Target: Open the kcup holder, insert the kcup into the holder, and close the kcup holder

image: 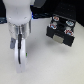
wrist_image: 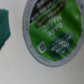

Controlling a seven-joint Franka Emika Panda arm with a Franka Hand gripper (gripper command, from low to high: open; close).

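In the exterior view I see the arm's white gripper (image: 20, 56) reaching low over the pale surface (image: 55, 65) on the exterior view's left. The lower part of the gripper appears as a long white rounded form close to the surface. I cannot tell from either view whether the jaws are apart or together, and I cannot tell whether anything sits between them.

The kcup holder (image: 60, 31) is a black boxy unit on the exterior view's right, well apart from the gripper. Several small round shapes with red and white markings show along its upper face; detail is too blurred to read.

In the wrist view the kcup (wrist_image: 54, 29) fills much of the picture: a round green lid with a white rim and small white print. It lies on the pale surface. A blurred teal-green object (wrist_image: 7, 26) lies beside it, apart from its rim.
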